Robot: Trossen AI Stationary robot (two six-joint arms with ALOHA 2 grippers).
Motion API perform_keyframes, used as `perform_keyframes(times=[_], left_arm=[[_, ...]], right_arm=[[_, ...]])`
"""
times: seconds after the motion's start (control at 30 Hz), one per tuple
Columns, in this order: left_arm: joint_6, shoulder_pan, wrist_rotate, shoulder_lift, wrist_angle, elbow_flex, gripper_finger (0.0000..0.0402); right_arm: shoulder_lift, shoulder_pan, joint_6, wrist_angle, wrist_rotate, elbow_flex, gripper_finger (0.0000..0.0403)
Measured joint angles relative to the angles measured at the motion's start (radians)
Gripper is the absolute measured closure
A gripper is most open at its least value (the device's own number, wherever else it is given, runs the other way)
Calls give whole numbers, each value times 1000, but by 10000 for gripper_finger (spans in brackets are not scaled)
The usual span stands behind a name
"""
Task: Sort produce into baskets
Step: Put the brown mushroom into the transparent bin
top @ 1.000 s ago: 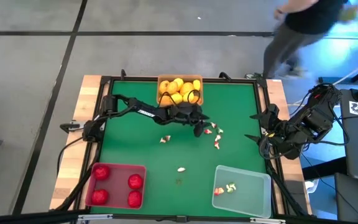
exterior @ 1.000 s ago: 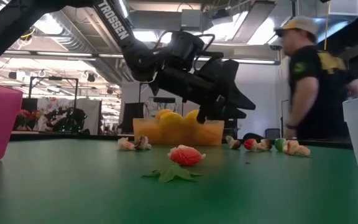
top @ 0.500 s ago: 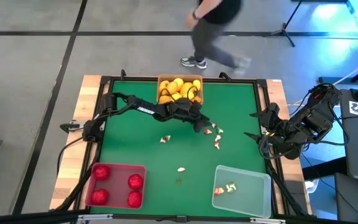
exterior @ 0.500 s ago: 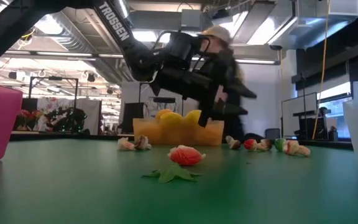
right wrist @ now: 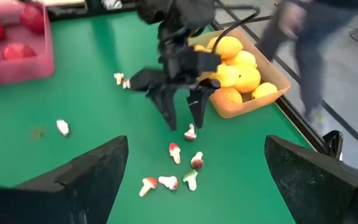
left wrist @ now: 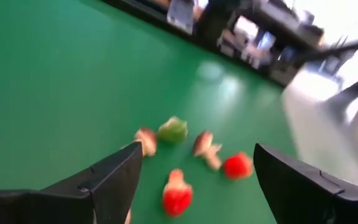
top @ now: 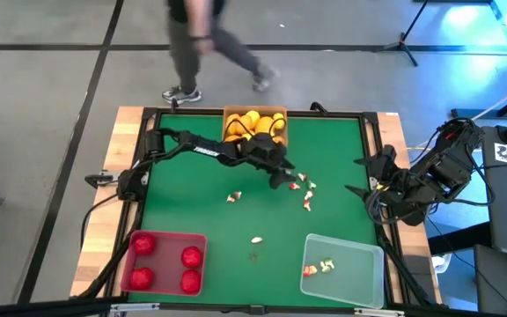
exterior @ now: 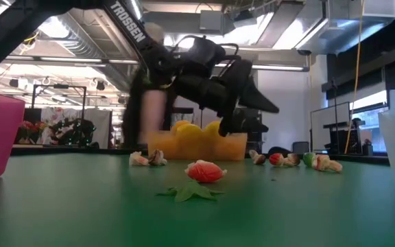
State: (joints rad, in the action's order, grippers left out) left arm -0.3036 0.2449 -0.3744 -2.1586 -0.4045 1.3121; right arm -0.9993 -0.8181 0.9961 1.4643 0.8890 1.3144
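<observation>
3 baskets (top: 165,262); 4 red fruits (top: 143,243); maybe 7 yellow fruits (top: 246,123), heaped; 2 bits in the clear basket (top: 345,269); 2 arms (top: 192,150).

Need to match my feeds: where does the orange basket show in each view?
High: orange basket at the table's far edge, centre.
Low: middle, behind the left tool.
Left wrist: not in it.
Right wrist: upper right.
Shared landmark: the left tool beside it.
</observation>
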Motion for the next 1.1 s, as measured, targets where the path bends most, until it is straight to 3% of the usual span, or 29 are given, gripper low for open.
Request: perform_keyframes(times=[0.13,0.3,0.67,0.87,1.1], left_arm=[[175,-23,102,0,52,0,98],[239,-33,298,0,138,-1,98],[167,-3,291,-2,-27,-65,98],[195,-31,366,-32,-122,-64,98],[157,-60,460,-72,-88,-64,98]], right_arm=[[0,0,57,0,35,0,29],[0,0,108,0,62,0,29],[0,0,111,0,61,0,29],[0,0,114,1,61,0,29],[0,0,131,4,61,0,29]])
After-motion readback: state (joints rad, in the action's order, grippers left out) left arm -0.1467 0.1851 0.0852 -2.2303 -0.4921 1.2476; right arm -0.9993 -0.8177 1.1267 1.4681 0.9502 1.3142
